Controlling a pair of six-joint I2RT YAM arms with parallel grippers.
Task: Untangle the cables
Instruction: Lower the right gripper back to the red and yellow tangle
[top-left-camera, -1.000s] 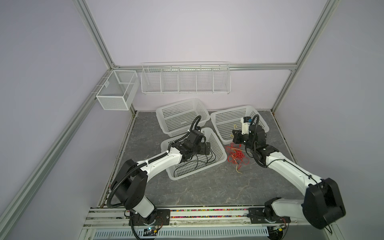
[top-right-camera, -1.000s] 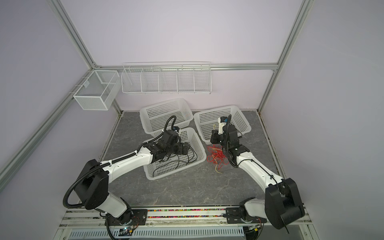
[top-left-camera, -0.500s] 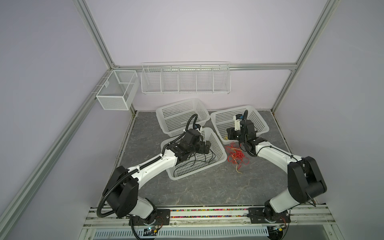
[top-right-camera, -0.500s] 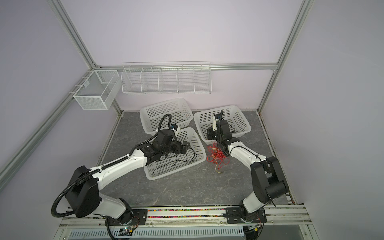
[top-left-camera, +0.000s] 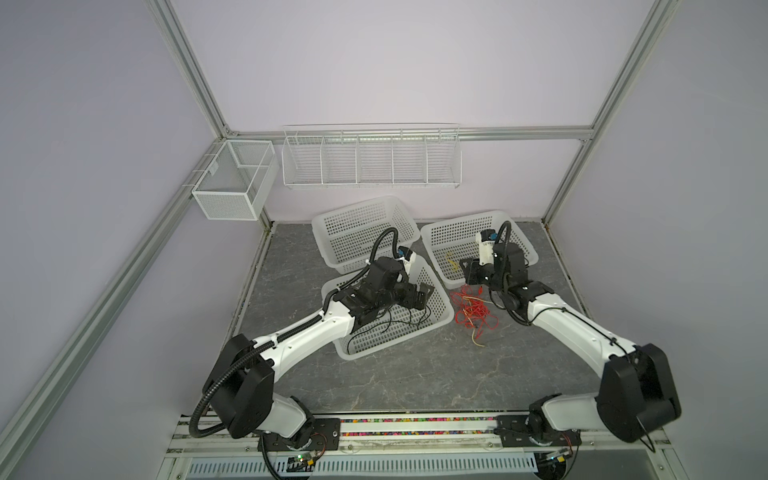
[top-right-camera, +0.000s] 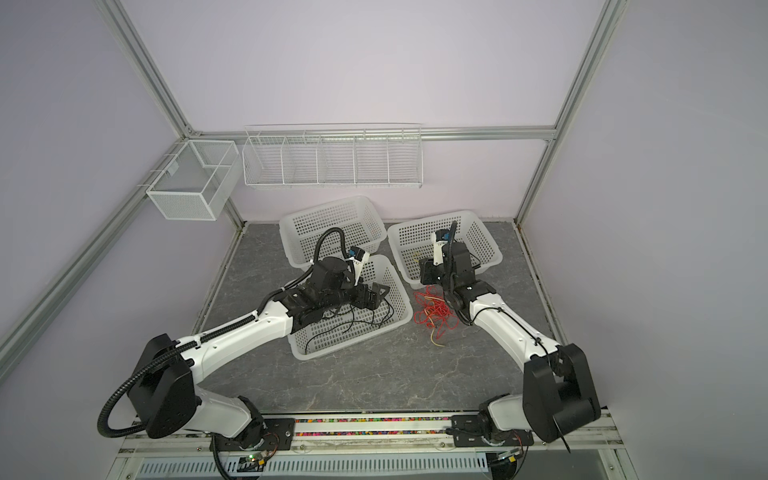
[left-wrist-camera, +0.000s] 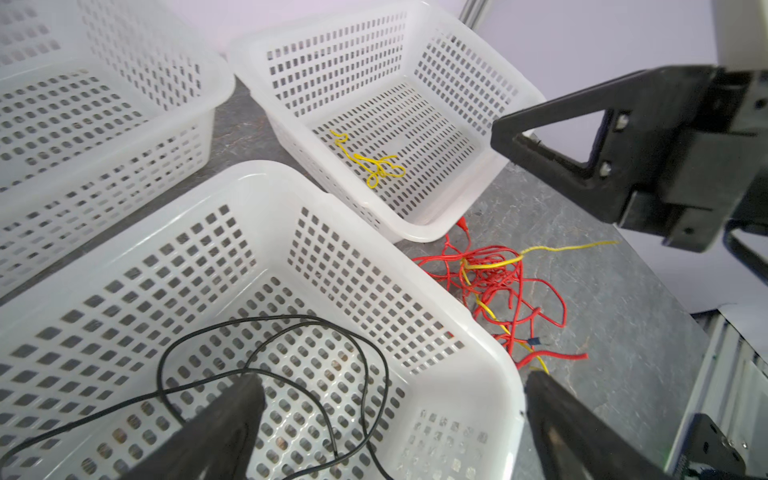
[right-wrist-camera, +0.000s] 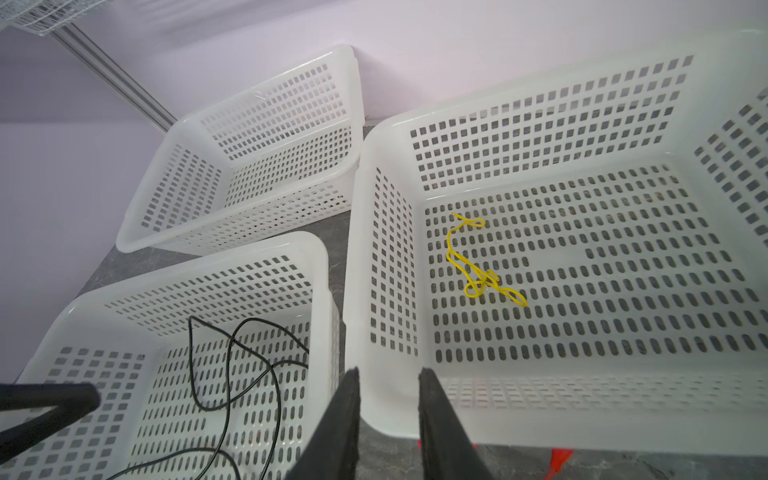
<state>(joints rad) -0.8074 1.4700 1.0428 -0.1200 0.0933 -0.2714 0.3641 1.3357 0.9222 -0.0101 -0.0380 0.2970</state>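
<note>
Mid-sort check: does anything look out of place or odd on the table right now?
A yellow cable is threaded through the red cables heaped on the table beside the right basket, while a second yellow cable lies alone inside that basket. Nothing looks spilled or damaged.

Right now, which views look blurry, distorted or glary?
Left wrist view: left gripper soft up close, thin yellow cable in the white perforated plastic basket sharp. Right wrist view: right gripper soft, basket rim bowed by the lens. Both top views: even light, no glare.
</note>
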